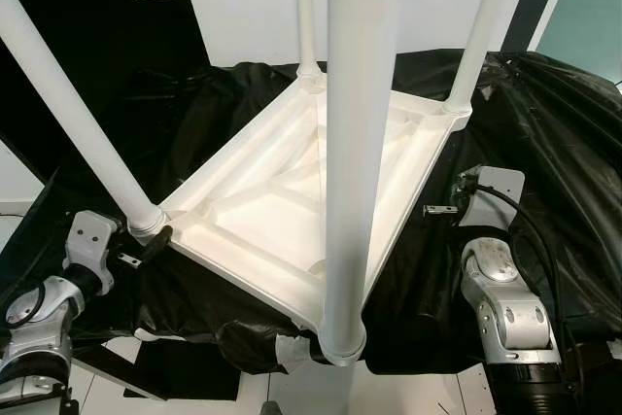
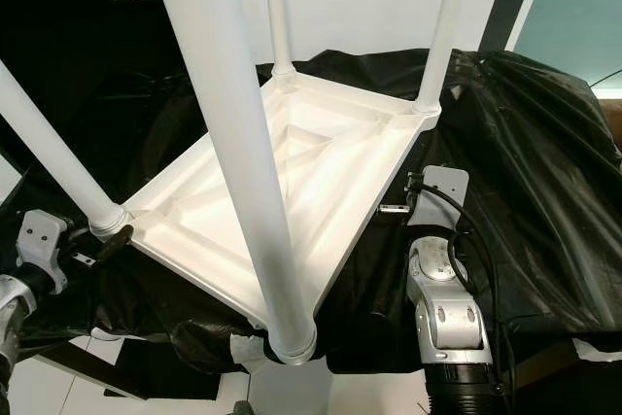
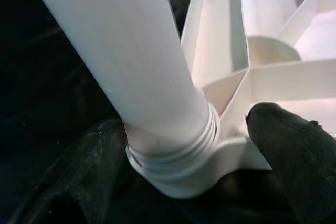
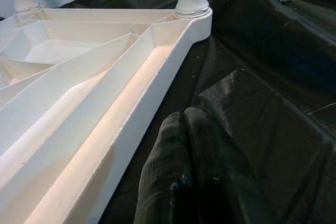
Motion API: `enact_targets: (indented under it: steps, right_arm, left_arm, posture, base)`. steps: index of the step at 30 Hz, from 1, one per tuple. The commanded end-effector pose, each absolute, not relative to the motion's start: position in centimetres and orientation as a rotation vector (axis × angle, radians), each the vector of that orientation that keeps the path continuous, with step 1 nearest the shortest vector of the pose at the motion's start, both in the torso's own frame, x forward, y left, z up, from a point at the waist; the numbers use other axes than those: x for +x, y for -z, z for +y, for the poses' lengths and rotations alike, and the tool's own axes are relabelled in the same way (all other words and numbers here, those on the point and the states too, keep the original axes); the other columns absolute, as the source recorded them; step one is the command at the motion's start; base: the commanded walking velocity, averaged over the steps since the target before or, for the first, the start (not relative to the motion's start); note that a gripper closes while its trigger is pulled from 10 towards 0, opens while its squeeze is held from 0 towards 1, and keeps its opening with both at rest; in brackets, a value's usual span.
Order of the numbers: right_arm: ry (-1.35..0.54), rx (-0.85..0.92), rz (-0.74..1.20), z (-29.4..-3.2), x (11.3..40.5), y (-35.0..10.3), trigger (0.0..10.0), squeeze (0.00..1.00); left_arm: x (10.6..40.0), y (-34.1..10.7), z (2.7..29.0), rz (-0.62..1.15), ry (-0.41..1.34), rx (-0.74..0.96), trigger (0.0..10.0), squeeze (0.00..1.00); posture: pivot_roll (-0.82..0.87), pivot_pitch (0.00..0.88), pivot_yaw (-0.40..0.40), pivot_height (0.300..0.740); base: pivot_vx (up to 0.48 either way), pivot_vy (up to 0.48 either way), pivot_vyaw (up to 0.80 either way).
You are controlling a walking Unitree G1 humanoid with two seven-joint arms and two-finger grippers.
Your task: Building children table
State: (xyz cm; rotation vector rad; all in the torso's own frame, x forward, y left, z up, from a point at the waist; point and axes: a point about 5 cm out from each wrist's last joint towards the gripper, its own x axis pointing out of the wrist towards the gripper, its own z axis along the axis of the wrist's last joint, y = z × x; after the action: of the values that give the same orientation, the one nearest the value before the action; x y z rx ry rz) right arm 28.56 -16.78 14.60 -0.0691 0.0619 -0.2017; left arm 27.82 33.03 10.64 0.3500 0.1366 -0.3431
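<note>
Lying upside down on the black plastic sheet, the white plastic children's table looks stiff, light and slippery. The left gripper spreads its fingers around one round leg, probably touching. The right gripper rests closed beside the rim.

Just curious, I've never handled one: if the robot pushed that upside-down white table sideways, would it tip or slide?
The white table would probably slide: its flat top lies wide on the black sheet. The plastic looks light yet stiff, judging by its ribs. Its four upright legs might give leverage for tipping.
</note>
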Motion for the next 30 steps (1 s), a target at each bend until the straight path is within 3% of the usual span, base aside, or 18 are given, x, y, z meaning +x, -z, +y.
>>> enact_targets:
  steps: [1,6,12,20,22,23,30]
  right_arm:
    - [0.195,-0.068,0.067,-16.5,28.7,-14.4,10.0,0.0]
    - [0.198,-0.069,0.067,-16.6,28.7,-14.4,10.0,0.0]
    - [0.195,-0.072,0.073,-16.5,28.7,-14.2,10.0,0.0]
    - [0.184,-0.074,0.077,-16.3,28.9,-14.2,10.0,0.0]
    - [0.182,-0.076,0.081,-16.3,28.9,-14.1,10.0,0.0]
    - [0.181,-0.076,0.082,-16.3,28.9,-14.1,10.0,0.0]
    - [0.18,-0.078,0.082,-16.3,29.0,-14.2,10.0,0.0]
  left_arm:
    - [25.9,-9.3,32.9,0.315,0.653,0.268,10.0,0.0]
    - [24.1,-9.2,32.9,0.392,0.772,0.1,10.0,0.0]
    - [22.0,-9.6,32.7,0.407,0.91,0.073,10.0,0.0]
    - [22.2,-11.0,31.3,0.261,1.016,0.168,10.0,0.0]
    - [22.7,-11.8,30.2,0.205,1.091,0.276,10.0,0.0]
    - [23.0,-11.7,29.6,0.207,1.137,0.365,10.0,0.0]
    - [23.3,-11.6,28.5,0.245,1.232,0.496,10.0,0.0]
  posture:
    - [0.05,0.0,0.048,0.74]
    - [0.05,0.0,0.048,0.74]
    - [0.06,0.0,0.041,0.74]
    - [0.06,0.0,0.037,0.74]
    - [0.06,0.0,0.036,0.74]
    - [0.06,0.0,0.036,0.74]
    - [0.05,0.0,0.039,0.74]
  base:
    - [0.0,0.0,0.0]
    - [0.0,0.0,0.0]
    - [0.0,0.0,0.0]
    - [0.0,0.0,0.0]
    - [0.0,0.0,0.0]
    - [0.0,0.0,0.0]
    - [0.0,0.0,0.0]
